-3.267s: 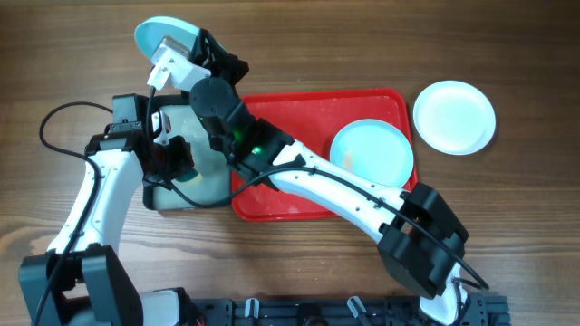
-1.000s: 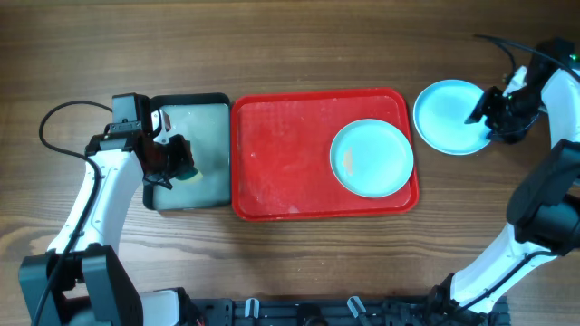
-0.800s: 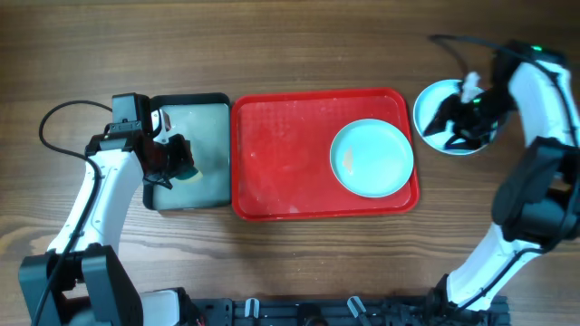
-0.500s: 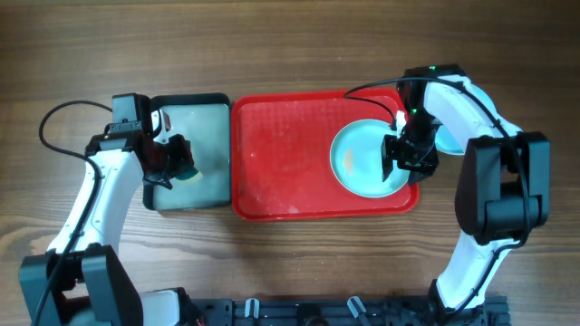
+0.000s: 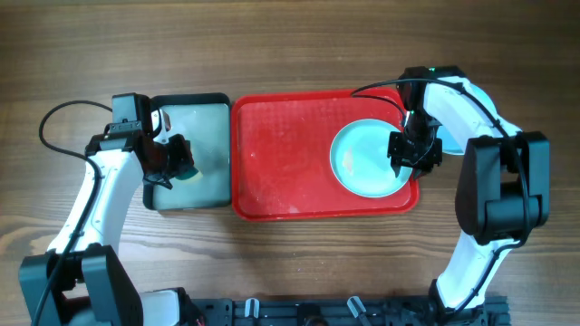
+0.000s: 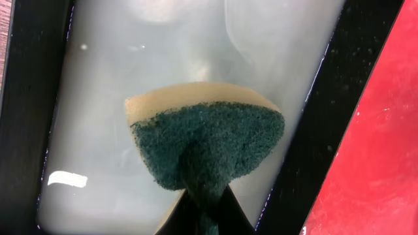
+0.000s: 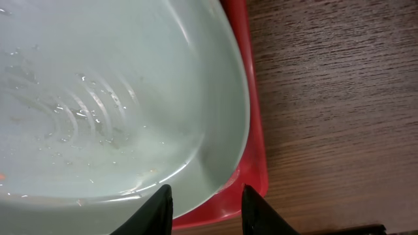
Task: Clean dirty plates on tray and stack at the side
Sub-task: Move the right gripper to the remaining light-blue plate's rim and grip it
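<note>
A pale turquoise plate (image 5: 365, 159) lies at the right end of the red tray (image 5: 281, 154); it has water drops and a small orange speck. My right gripper (image 5: 413, 150) is open at the plate's right edge. In the right wrist view the gripper (image 7: 206, 199) straddles the rim of the plate (image 7: 98, 91), one finger over the plate and one over the tray rim (image 7: 255, 163). A turquoise plate (image 5: 450, 134) on the table right of the tray is mostly hidden by the right arm. My left gripper (image 5: 172, 163) is shut on a green and yellow sponge (image 6: 206, 140).
A small black-rimmed tray (image 5: 204, 136) with cloudy water stands left of the red tray; the sponge hangs over it. It also shows in the left wrist view (image 6: 313, 117). Bare wooden table surrounds both trays.
My right arm set a turquoise plate on the white one at the right, then swung left to the plate on the tray and settled at its right edge. The left arm stayed still.
</note>
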You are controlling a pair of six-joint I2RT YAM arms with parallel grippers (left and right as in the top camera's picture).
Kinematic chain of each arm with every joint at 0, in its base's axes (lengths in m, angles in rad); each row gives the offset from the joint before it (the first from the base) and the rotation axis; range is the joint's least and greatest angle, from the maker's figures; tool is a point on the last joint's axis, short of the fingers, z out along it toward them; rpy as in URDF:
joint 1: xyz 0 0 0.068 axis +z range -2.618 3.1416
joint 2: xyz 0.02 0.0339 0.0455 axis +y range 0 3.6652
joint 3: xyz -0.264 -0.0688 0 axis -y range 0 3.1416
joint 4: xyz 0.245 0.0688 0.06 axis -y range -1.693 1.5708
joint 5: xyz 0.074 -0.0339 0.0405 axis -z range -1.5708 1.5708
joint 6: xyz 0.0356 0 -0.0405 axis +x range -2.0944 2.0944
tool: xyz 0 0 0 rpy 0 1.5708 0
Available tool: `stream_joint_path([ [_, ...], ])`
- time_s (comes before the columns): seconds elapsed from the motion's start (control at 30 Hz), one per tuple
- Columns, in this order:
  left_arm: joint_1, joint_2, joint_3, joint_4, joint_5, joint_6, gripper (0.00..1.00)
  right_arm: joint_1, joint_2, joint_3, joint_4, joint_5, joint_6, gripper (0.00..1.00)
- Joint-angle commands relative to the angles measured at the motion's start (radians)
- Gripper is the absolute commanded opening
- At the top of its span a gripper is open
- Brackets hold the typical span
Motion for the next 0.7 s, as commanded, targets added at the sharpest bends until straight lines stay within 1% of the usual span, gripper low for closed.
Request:
stream_joint_path([
  [0.0,0.000,-0.012,-0.004,0.003,0.013,-0.002,0.05,0.000,-0.002,-0.008,0.005,0.019,0.014,0.33],
  [0.07,0.000,-0.012,-0.004,0.003,0.013,-0.002,0.05,0.000,-0.002,-0.008,0.005,0.019,0.014,0.31],
  [0.47,0.000,-0.012,-0.004,-0.003,0.013,-0.002,0.05,0.000,-0.002,-0.011,0.018,0.026,0.022,0.31],
  [0.6,0.000,-0.012,-0.004,-0.003,0.013,-0.002,0.05,0.000,-0.002,-0.083,0.060,0.026,0.015,0.32],
  [0.67,0.000,-0.012,-0.004,-0.001,0.013,-0.002,0.05,0.000,-0.002,-0.092,0.082,0.026,0.013,0.31],
])
